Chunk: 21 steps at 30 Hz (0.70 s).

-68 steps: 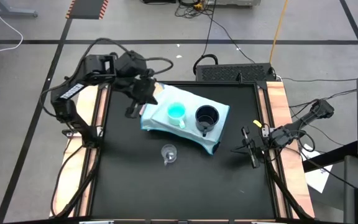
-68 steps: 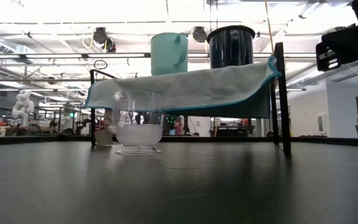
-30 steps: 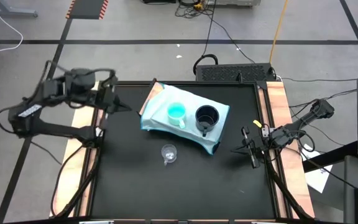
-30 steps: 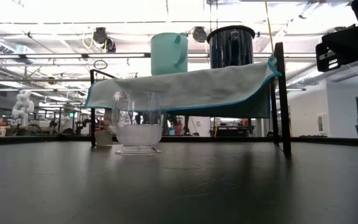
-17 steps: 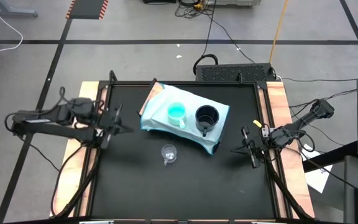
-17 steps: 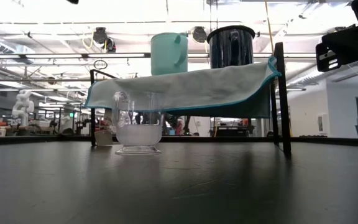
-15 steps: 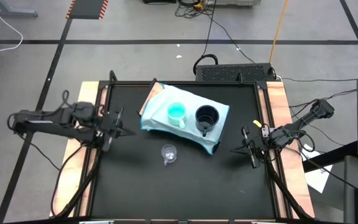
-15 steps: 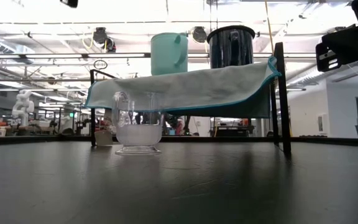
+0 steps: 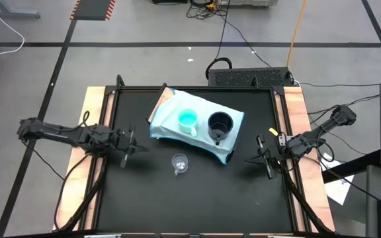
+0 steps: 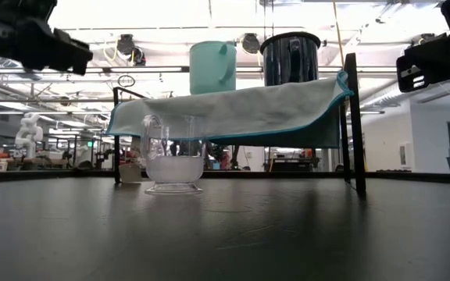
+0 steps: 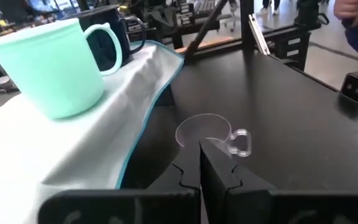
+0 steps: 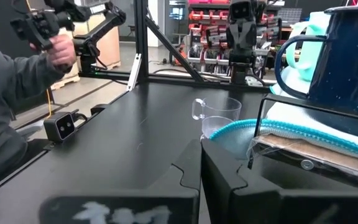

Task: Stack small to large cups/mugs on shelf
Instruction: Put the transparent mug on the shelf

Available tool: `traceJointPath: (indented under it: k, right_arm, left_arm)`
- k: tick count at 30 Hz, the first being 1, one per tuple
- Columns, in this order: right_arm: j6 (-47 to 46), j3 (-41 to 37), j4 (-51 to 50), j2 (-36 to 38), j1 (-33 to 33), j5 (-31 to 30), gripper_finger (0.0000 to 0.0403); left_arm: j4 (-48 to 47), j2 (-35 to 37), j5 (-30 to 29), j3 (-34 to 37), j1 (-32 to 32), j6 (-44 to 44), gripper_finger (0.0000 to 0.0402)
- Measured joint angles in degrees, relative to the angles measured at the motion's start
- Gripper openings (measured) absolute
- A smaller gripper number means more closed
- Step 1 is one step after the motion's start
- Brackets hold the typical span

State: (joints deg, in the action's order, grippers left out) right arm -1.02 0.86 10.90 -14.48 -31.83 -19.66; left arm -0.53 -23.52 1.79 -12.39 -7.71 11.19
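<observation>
The light blue shelf [image 9: 170, 129] stands at the table's far middle. On it stand the teal mug [image 9: 187, 119] and the black mug [image 9: 219, 123], side by side. The tiny clear glass cup [image 9: 179, 162] stands on the black table just in front of the shelf. It also shows in the left wrist view [image 11: 207, 132] and the right wrist view [image 12: 219, 115]. My left gripper [image 9: 135, 149] is shut and empty, to the left of the glass cup. My right gripper [image 9: 251, 158] is shut and empty, to the right of the shelf.
The shelf's thin dark legs [image 10: 356, 125] stand on the table. A small black camera block [image 12: 63, 126] sits at the table's near edge. A person's sleeve and hand [image 12: 58, 50] show beyond the table. Bare black tabletop [image 9: 190, 198] lies in front of the cup.
My left arm has swung from the table's far left toward the near edge and down. Its gripper now hangs low, to the left of the glass cup, and has come into the low view at the top left. The cups and my right arm have kept still.
</observation>
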Motion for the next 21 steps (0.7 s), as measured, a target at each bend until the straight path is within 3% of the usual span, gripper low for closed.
traceJointPath:
  k: [11, 21]
  right_arm:
    - [0.6, 0.0, 0.0, -0.5, 0.0, 0.0, 0.0]
    - [1.3, 0.0, 1.0, -2.1, 0.0, 0.0, 0.0]
  left_arm:
    - [6.8, 8.1, 0.8, 11.8, -0.4, -1.3, 0.0]
    - [7.8, 8.4, 3.1, 11.8, -0.4, 0.5, 0.0]
